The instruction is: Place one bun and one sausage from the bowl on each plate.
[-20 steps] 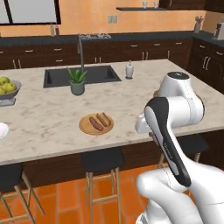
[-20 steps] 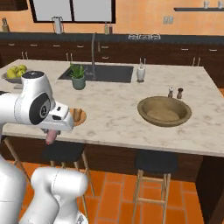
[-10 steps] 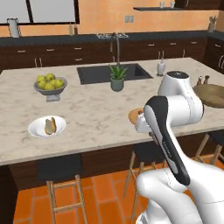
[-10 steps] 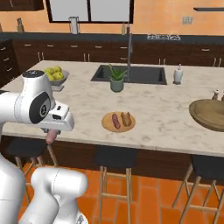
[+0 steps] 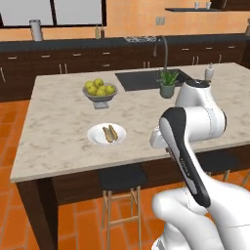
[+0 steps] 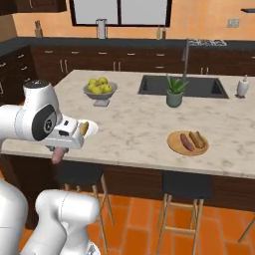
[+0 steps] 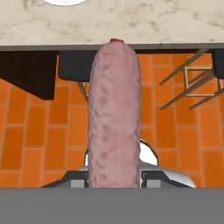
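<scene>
My gripper [image 6: 59, 152] is shut on a pinkish sausage [image 6: 58, 156] that hangs below the hand, just off the counter's front edge. In the hand view the sausage [image 7: 114, 118] runs lengthwise from between my gripper [image 7: 114, 180] toward the counter edge. The white plate [image 5: 95, 139] lies near the front of the island with a bun [image 5: 110, 133] on it. From the right, the white plate [image 6: 93, 128] and its bun [image 6: 83, 128] peek out beside the hand. The light-wood plate [image 6: 174, 147] carries a sausage [image 6: 186, 142] and a bun [image 6: 197, 139]. The bowl is out of view.
A grey footed fruit bowl [image 5: 100, 93] stands behind the white plate. A potted plant [image 6: 174, 92] sits by the sink [image 6: 199, 85], with a soap dispenser [image 6: 242, 87] at the far right. Stools [image 7: 192, 83] stand under the counter overhang above an orange tile floor.
The base has driven left along the island, so the whole scene has shifted right. The white plate has come near and the bowl has left both views. The sausage stays in the grip.
</scene>
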Controlling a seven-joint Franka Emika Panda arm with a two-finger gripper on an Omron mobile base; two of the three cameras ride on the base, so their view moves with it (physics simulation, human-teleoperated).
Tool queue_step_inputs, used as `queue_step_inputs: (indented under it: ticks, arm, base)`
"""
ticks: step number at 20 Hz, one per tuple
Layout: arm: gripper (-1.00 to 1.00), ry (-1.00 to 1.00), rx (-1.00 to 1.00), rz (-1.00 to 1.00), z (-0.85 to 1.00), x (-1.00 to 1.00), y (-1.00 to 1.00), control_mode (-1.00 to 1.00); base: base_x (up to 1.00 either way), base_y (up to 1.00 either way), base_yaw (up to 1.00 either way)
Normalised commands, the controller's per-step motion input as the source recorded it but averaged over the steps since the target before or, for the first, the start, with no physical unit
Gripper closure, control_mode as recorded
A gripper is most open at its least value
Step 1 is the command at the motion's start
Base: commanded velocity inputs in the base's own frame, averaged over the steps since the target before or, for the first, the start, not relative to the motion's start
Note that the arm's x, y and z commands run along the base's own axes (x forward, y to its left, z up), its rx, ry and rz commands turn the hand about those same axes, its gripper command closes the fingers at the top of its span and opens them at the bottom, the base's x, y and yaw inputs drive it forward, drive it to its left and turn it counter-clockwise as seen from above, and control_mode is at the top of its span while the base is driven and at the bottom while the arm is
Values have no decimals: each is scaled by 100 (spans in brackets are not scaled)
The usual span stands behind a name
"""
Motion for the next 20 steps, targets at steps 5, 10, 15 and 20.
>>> queue_step_inputs:
  ticks: [5,10,15,20]
  arm:
    - [100,0,0,0,0,0,0,100]
    - [100,0,0,0,0,0,0,100]
    - [100,0,0,0,0,0,0,100]
    - [100,0,0,0,0,0,0,100]
  base:
    - [30,64,0]
    - [33,62,0]
    - [34,53,0]
    - [49,1,0]
